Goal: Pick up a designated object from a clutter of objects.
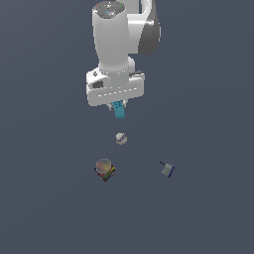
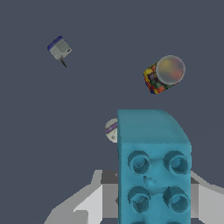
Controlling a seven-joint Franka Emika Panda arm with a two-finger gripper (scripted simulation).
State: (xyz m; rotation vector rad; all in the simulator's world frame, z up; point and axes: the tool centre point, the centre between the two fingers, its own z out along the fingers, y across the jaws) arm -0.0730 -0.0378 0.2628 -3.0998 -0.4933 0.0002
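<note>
Pincer point(image 1: 118, 103) clamped on the cyan block point(image 1: 119, 110).
Ball point(image 1: 121, 138) at its 6 o'clock; lump point(image 1: 104, 169) at 7, boxy piece point(image 1: 167, 169) at 4.

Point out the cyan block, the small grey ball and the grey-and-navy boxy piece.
cyan block point(image 1: 119, 110): exterior view, on its face just below the pincer.
small grey ball point(image 1: 121, 138): exterior view, on the ball's middle.
grey-and-navy boxy piece point(image 2: 59, 48): wrist view, on its grey top face.

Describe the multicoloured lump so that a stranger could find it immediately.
In the exterior view, look below the white robot arm, past the small grey ball, toward the left. The multicoloured lump lies there, alone in carrying a greyish sphere on top.
</note>
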